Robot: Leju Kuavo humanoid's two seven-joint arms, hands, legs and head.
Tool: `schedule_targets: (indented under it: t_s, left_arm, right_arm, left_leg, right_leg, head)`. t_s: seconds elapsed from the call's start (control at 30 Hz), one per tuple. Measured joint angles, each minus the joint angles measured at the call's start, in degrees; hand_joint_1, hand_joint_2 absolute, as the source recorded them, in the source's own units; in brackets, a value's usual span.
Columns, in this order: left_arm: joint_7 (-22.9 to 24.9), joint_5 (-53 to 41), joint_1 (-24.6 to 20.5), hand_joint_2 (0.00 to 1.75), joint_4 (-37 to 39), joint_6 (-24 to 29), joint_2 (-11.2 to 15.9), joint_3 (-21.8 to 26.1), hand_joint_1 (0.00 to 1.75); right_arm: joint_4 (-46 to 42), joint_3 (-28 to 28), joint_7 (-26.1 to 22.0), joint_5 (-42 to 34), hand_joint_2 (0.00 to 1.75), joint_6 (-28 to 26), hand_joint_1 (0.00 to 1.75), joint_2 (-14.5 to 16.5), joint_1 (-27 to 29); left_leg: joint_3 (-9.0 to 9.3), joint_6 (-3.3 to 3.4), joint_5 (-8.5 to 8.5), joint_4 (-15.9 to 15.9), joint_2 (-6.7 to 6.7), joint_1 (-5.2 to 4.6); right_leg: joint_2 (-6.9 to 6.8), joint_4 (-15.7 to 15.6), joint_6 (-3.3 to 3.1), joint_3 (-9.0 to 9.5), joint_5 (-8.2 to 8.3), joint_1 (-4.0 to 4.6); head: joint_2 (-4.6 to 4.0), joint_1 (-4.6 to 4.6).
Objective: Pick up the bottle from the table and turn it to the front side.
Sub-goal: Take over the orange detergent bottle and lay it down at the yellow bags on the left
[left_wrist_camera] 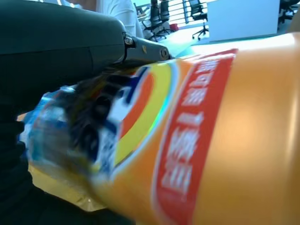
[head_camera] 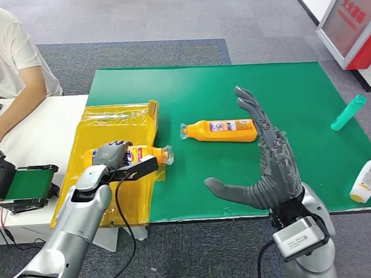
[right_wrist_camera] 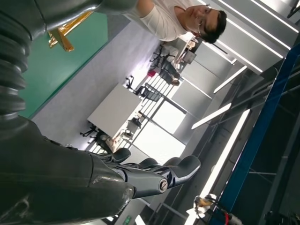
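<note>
An orange bottle (head_camera: 149, 153) with a red and blue label lies sideways over the yellow plastic bag (head_camera: 118, 121), clear cap to the right. My left hand (head_camera: 111, 155) grips its rear half; in the left wrist view the bottle (left_wrist_camera: 219, 140) sits close under my left hand (left_wrist_camera: 71, 51), whose dark fingers wrap its label. A second orange bottle (head_camera: 223, 130) lies on the green mat (head_camera: 210, 87), cap pointing left. My right hand (head_camera: 266, 165) hovers just right of it, fingers spread, holding nothing. In the right wrist view my right hand (right_wrist_camera: 106, 180) points up at the ceiling.
A teal bottle (head_camera: 348, 112) lies at the mat's right side and a white bottle (head_camera: 362, 182) lies at its right edge. A person (head_camera: 22, 63) sits at the white table on the left. A small green-topped device (head_camera: 26, 186) stands near my left arm.
</note>
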Motion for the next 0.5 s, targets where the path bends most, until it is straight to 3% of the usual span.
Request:
schedule_targets:
  t_s: [0.5]
  left_arm:
    - [0.3,-1.8,0.7,1.75,-0.5,0.1,-0.4,2.5,0.0]
  right_arm:
    - [-0.7,-1.3,-0.2,0.1,1.75,0.0,0.0,0.0,1.0]
  left_leg:
    - [0.0,0.0,0.0,0.0,0.0,0.0]
  right_leg:
    - [0.0,0.0,0.0,0.0,0.0,0.0]
  head:
    - [-0.01,0.0]
